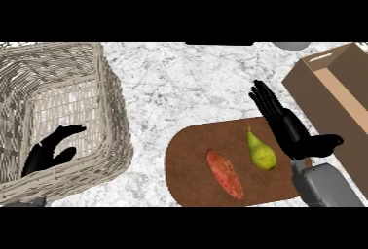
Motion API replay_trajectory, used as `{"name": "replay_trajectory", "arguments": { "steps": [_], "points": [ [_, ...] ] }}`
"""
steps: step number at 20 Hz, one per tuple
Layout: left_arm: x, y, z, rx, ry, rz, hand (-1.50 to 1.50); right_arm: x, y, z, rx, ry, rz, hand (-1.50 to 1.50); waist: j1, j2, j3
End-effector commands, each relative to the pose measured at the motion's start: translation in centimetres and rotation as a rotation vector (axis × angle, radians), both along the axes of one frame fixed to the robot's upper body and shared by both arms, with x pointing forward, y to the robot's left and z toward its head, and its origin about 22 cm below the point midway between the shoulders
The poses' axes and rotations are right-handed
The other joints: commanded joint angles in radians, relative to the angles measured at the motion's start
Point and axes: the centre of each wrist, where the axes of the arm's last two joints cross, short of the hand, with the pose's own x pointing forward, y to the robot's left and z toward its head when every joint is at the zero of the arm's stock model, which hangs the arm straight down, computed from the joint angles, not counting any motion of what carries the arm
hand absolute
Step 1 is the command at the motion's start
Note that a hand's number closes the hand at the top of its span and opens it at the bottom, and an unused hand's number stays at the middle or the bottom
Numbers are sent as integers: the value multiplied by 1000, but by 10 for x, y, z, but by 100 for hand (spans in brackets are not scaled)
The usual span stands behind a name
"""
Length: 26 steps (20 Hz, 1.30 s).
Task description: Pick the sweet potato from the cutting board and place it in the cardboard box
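Observation:
An orange-red sweet potato [225, 174] lies lengthwise on the round brown cutting board [188, 160], left of a yellow-green pear [261, 152]. The brown cardboard box [340, 95] stands open at the right edge of the counter. My right hand [287, 126] hovers over the board's right rim between the pear and the box, fingers straight and pointing away, thumb out toward the box; it holds nothing. My left hand [46, 153] shows at the lower left, inside a wicker basket, fingers relaxed and empty.
A large wicker basket [108, 97] fills the left side of the counter. A grey round object [291, 45] peeks in at the top edge. White marble counter [194, 82] lies between basket and box.

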Motion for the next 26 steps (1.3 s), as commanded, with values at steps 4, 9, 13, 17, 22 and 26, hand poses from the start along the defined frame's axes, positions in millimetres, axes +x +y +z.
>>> {"name": "replay_trajectory", "arguments": {
  "steps": [4,9,13,17,22,26],
  "points": [
    [39,-32,61,23,-149,-308,0,36,-20,118,-35,-257,194,-150,-31,-13,8],
    [54,-68,78,-7,-173,-533,0,45,-48,158,-376,-333,263,-150,-30,-1,7],
    [52,-65,92,-26,-180,-576,0,47,-69,145,-379,-448,346,-150,-9,-2,9],
    [54,-70,92,-44,-197,-576,0,44,-49,157,-554,-606,468,-150,-4,-2,8],
    [47,-58,94,-19,-185,-574,0,36,-40,185,-801,-605,566,-150,-8,-9,6],
    [61,-58,86,-18,-174,-555,0,21,2,171,-1003,-634,682,-150,-18,-3,6]
  ]
}}
